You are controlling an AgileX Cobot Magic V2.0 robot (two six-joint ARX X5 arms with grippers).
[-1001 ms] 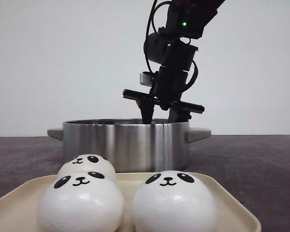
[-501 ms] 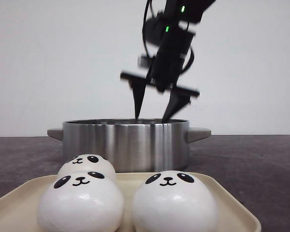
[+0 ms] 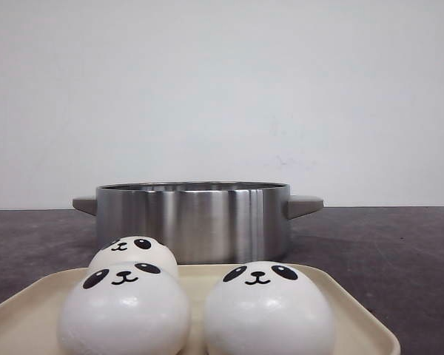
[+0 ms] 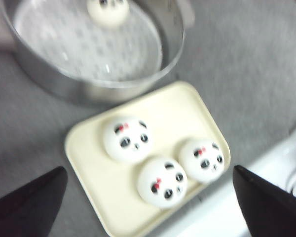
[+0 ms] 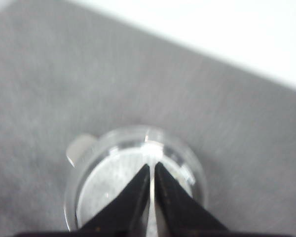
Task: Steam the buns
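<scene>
Three white panda buns sit on a cream tray in front of a steel pot. Only a small dark tip of an arm shows at the left edge of the front view. From high above, the left wrist view shows the same buns on the tray. One more bun lies on the perforated plate inside the pot. My left gripper is wide open and empty. My right gripper is shut and empty above a blurred round pot.
Grey tabletop surrounds the pot and tray. A white surface borders the table past the tray. The pot's side handles stick out left and right. A white wall stands behind.
The arm with the open gripper that was dipped into the pot rose and has all but left the front view. The three buns on the tray have not moved.
</scene>
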